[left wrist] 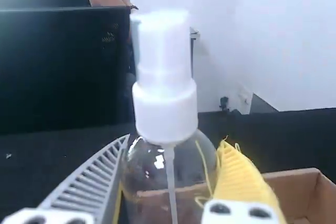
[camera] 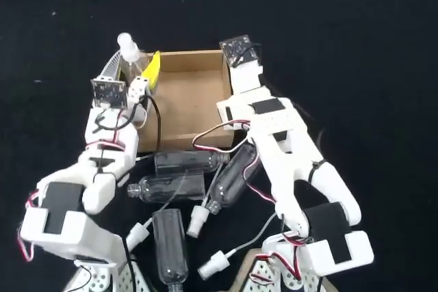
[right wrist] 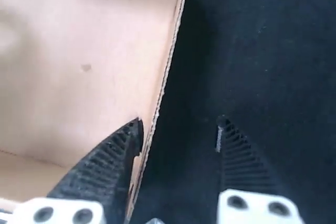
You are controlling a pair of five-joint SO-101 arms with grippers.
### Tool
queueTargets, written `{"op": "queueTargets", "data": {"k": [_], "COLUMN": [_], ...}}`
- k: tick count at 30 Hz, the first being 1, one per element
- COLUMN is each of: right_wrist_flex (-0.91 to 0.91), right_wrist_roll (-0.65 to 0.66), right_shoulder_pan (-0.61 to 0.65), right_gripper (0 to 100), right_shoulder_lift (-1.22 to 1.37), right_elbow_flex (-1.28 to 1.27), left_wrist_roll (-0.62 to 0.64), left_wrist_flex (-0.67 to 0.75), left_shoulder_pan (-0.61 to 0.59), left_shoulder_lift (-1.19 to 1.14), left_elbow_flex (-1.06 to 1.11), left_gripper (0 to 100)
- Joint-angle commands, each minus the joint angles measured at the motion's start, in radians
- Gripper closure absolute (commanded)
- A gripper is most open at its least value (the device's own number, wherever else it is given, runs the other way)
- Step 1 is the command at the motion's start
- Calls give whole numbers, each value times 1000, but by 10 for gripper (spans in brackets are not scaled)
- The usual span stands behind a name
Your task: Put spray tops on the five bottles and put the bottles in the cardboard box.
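Bottle [left wrist: 157, 177], spray top [left wrist: 164, 87] fitted, stands upright, pinched in the left gripper [left wrist: 176, 140] at the cardboard box [camera: 191, 100] left rim. The right gripper [right wrist: 178, 124], fingers spread, straddles the right wall, bare box floor between both tools. Four capless bottles [camera: 188, 162] lie on the near side of the box.

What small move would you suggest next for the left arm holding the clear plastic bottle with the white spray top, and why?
Probably carry the clear capped bottle sideways over the brown cardboard box, then lower it. It sits clamped in the left gripper beside the box's left wall, not yet inside.
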State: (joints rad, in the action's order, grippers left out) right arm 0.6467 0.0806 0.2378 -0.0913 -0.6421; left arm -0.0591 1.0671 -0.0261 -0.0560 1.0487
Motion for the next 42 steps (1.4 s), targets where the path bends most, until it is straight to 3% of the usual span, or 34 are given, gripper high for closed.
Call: {"op": "queueTargets", "data": {"k": [1, 10, 18, 37, 42], "right_wrist_flex": [49, 91, -15, -20, -20], "right_wrist_roll": [-14, -43, -118, -118, -118], "right_shoulder_pan": [11, 6, 8, 8, 8], "right_gripper": [798, 800, 800, 800, 800], "right_shoulder_lift": [-58, -242, -239, -321, -321], "right_elbow_flex": [64, -10, -145, -191, -191], "left_wrist_roll": [3, 2, 2, 2, -20], "left_wrist_flex": [23, 31, 29, 31, 87], "left_shoulder_pan": [-15, -15, -21, -12, -12], "left_shoulder_lift": [-80, -213, -224, -377, -388], "left_elbow_flex": [-139, -237, -275, -334, -325], "left_gripper": [970, 970, 970, 968, 953]}}
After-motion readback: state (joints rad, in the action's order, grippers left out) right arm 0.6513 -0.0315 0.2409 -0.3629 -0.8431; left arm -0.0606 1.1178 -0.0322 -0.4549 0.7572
